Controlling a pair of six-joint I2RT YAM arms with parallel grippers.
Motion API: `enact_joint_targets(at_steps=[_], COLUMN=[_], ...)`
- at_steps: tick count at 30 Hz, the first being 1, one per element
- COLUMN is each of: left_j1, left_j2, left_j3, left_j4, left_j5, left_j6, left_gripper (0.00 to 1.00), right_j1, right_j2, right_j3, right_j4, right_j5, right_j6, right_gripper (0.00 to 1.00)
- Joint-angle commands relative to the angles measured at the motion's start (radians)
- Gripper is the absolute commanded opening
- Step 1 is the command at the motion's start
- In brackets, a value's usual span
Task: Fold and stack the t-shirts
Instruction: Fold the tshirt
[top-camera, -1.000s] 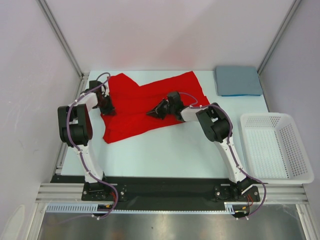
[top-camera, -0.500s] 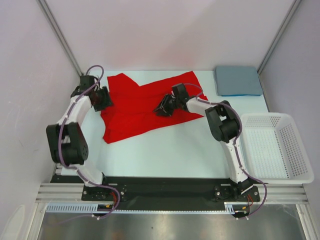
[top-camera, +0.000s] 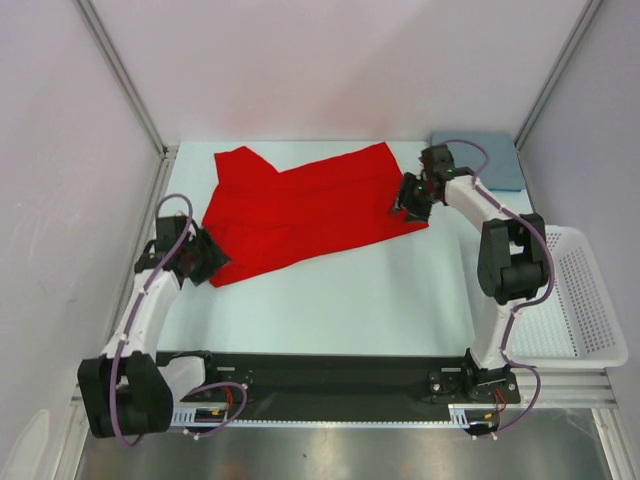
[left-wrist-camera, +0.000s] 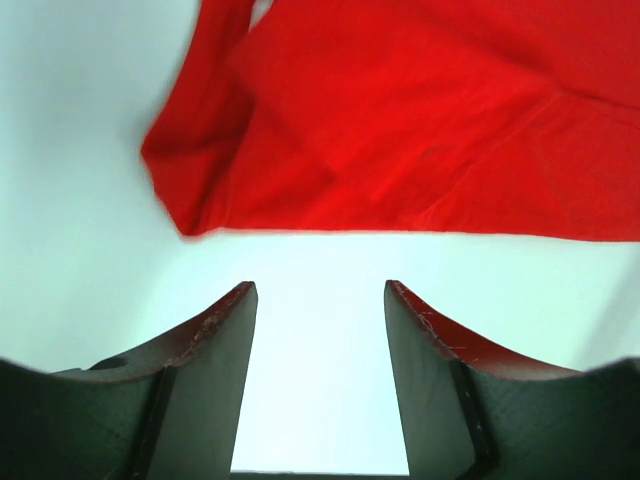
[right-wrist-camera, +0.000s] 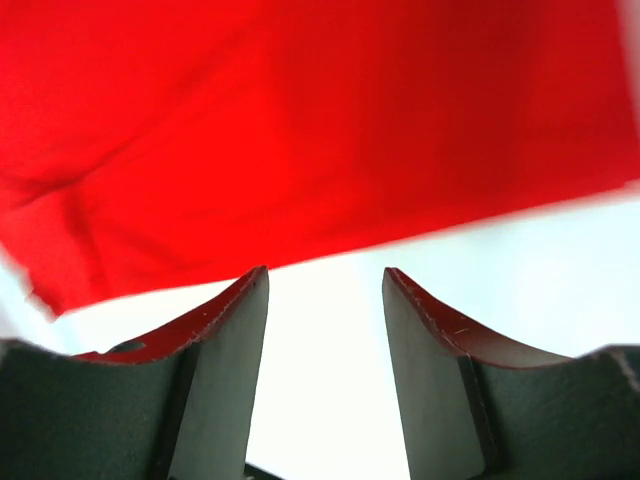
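- My left pincer (left-wrist-camera: 320, 290) gapes empty at the seven o'clock corner of the red shirt (top-camera: 310, 210).
- My right pincer (right-wrist-camera: 325, 275) gapes empty at its three o'clock edge.
- Folded, the blue shirt (top-camera: 495, 165) lies at one o'clock.

Beneath the left pincer (top-camera: 208, 262) and the right pincer (top-camera: 406, 198): pale, matte tabletop (top-camera: 340, 300), evenly lit, with only soft shadows. Left of the left pincer, a plain pale left wall (top-camera: 60, 200). Beyond the right pincer, a white back wall (top-camera: 340, 60); to its right, a pale right wall (top-camera: 600, 140). Slanted aluminium posts (top-camera: 122, 75) at both far corners. Right of and nearer than the right pincer, a white mesh basket (top-camera: 600, 290). Nearer than both pincers, a black base plate (top-camera: 330, 372), an aluminium rail (top-camera: 120, 385) and a brushed metal sheet (top-camera: 330, 455).
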Motion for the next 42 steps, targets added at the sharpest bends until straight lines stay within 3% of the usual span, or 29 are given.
enact_joint_targets(at_steps=[1, 7, 15, 23, 32, 42], left_j1=[-0.006, -0.003, 0.024, 0.058, 0.075, 0.093], left_j2=[-0.087, -0.068, 0.058, 0.087, 0.141, 0.207], left_j3=[-0.078, -0.167, -0.158, -0.195, -0.184, -0.175], left_j4=[0.011, 0.034, 0.091, 0.125, 0.152, 0.181], left_j5=[-0.041, -0.075, -0.075, -0.067, -0.084, -0.124], left_j6=[-0.206, -0.298, -0.277, -0.272, -0.269, -0.243], left_gripper=[0.61, 0.65, 0.65, 0.65, 0.66, 0.59], right_j1=[-0.069, -0.155, -0.220, -0.281, -0.295, -0.295], right_j2=[-0.042, -0.039, -0.026, -0.003, 0.052, 0.081], right_j3=[-0.051, -0.100, -0.198, -0.241, -0.237, -0.220], right_j4=[-0.070, -0.057, 0.096, 0.209, 0.252, 0.252], right_j5=[0.095, 0.094, 0.024, -0.022, -0.074, -0.089], right_j6=[-0.074, -0.053, 0.005, 0.088, 0.145, 0.153], right_gripper=[0.55, 0.61, 0.59, 0.58, 0.57, 0.57])
